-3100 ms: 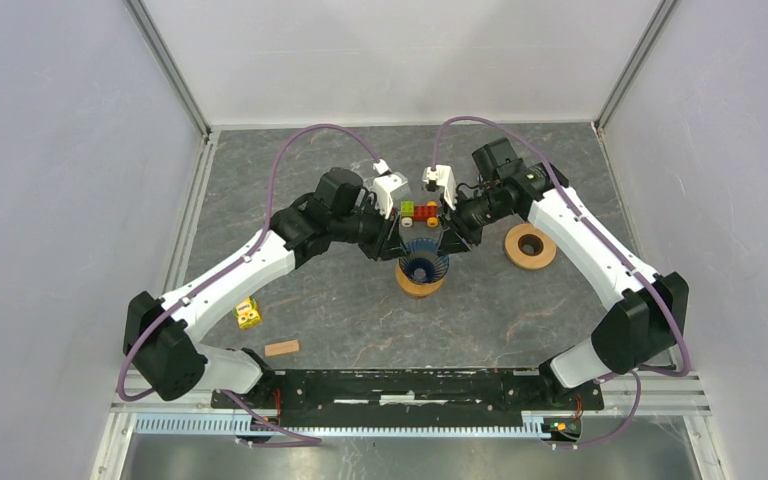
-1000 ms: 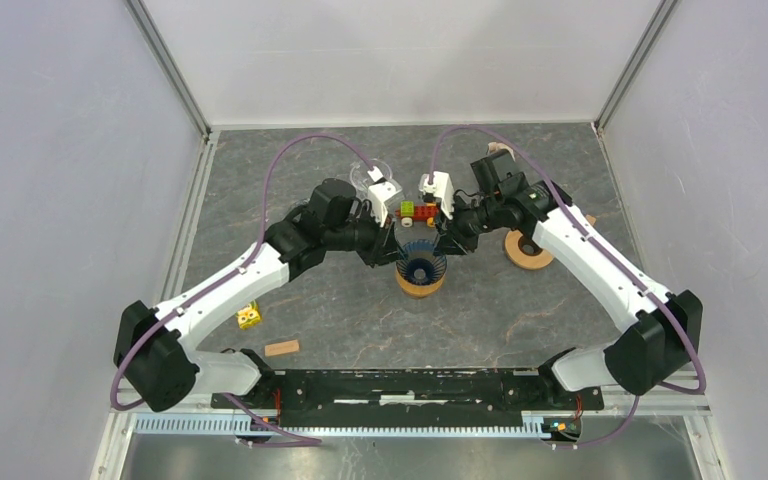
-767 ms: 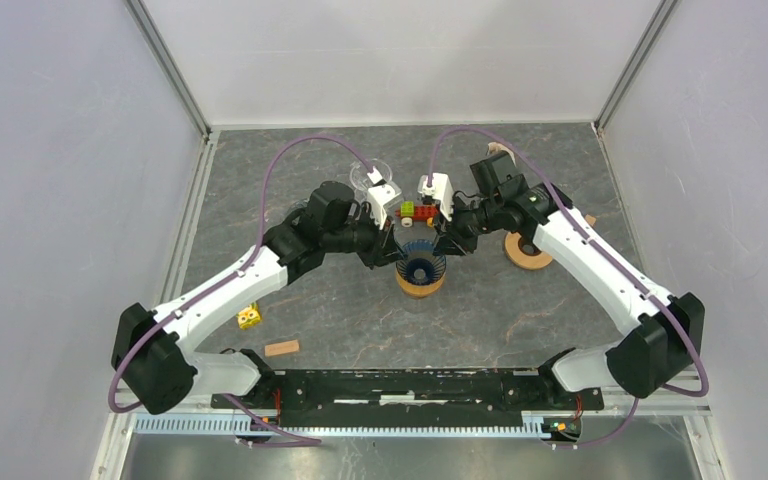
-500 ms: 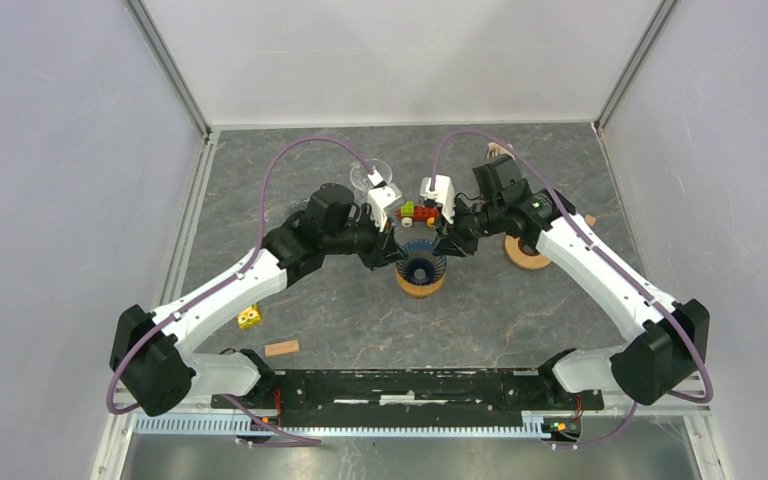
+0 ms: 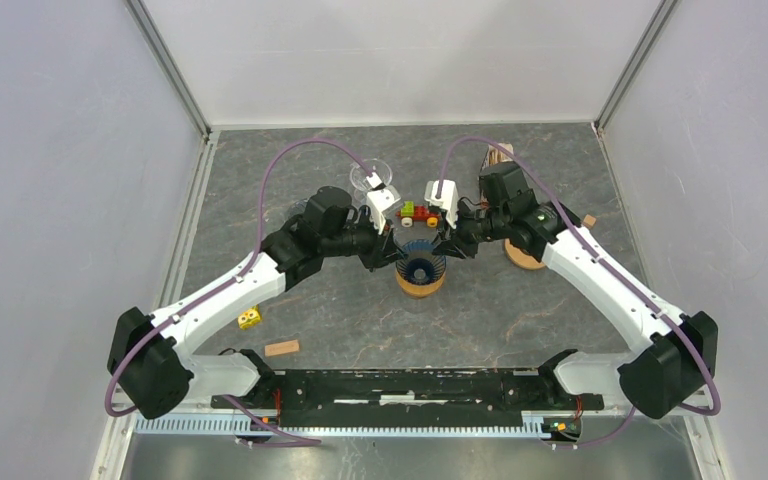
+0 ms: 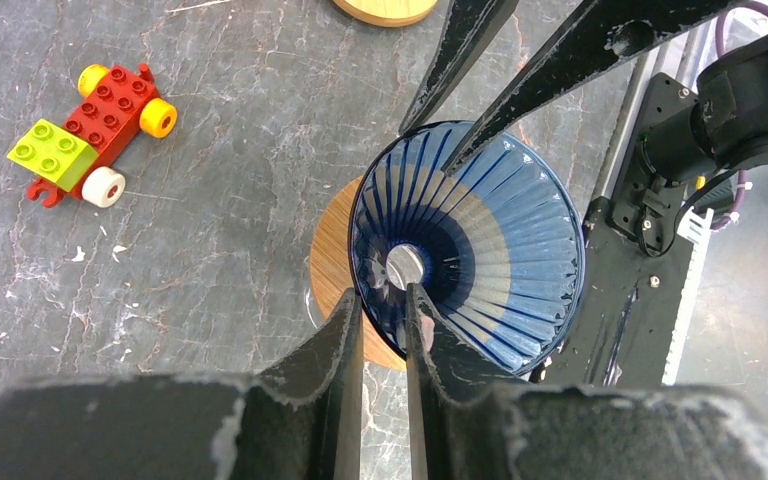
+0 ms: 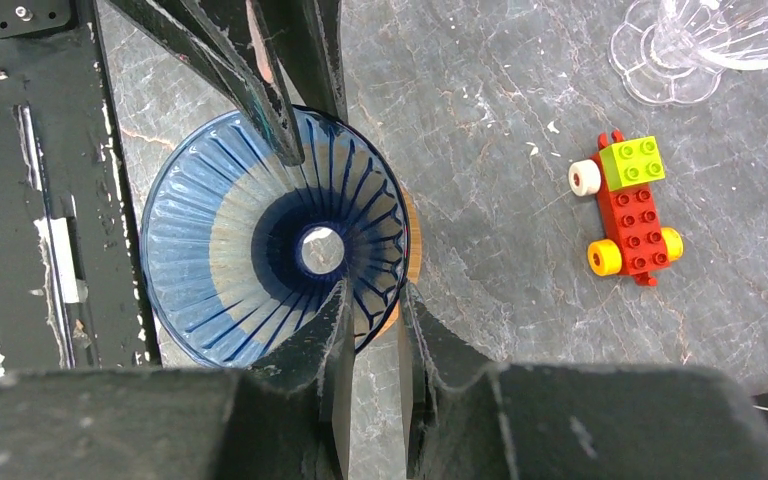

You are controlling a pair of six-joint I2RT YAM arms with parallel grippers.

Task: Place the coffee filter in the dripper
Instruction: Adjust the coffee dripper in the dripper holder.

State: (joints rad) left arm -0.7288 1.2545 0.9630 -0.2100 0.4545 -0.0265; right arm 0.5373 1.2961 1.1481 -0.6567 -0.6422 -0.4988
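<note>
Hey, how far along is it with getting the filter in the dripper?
Done: nothing yet; the dripper is bare inside, its drain hole showing. In hand: the left gripper and right gripper each pinch the dripper's rim, on opposite sides, over its wooden base. Left: fetching a filter and seating it; no filter clearly shows.

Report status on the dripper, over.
Left fingers and right fingers shut on dripper rim, opposite sides. Dripper empty, seated on wooden base. Toy car stands apart, nothing blocking.
</note>
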